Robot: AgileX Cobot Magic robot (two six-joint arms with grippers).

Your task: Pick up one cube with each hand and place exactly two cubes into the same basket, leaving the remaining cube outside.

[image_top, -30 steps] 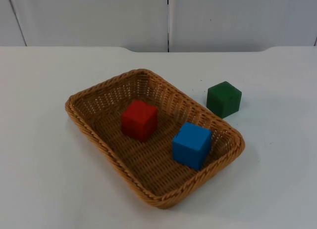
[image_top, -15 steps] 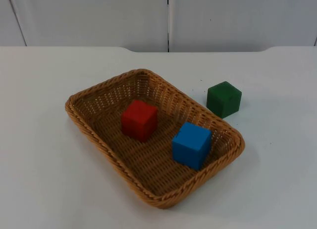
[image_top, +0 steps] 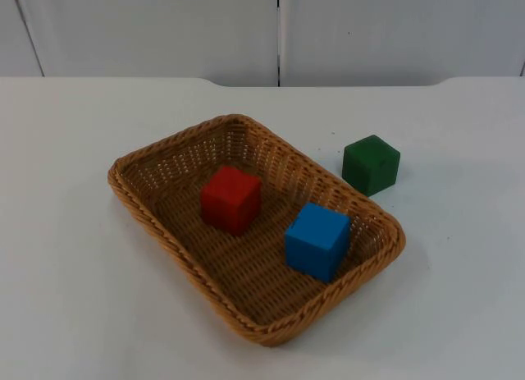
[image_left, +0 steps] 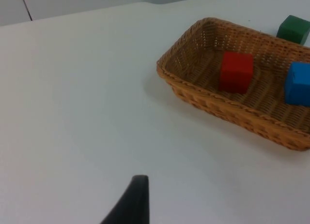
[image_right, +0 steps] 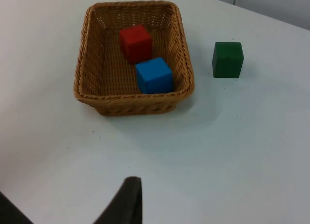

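A woven wicker basket (image_top: pixel 148 218) lies in the middle of the white table. Inside it, a red cube (image_top: pixel 231 199) rests near the centre and a blue cube (image_top: pixel 317 240) sits by the right-hand wall. A green cube (image_top: pixel 371 164) stands on the table just outside the basket's right rim. The left wrist view takes in the basket (image_left: pixel 203 100), red cube (image_left: pixel 236 72), blue cube (image_left: pixel 297 83) and green cube (image_left: pixel 293 28) from well off to the side, with my left gripper (image_left: pixel 133 200) held back over bare table. My right gripper (image_right: pixel 127 200) likewise waits away from the basket (image_right: pixel 85 69), above the bare table.
A grey partition wall (image_top: pixel 279 31) closes off the table at the back. Bare white table top (image_top: pixel 66 298) surrounds the basket on all sides.
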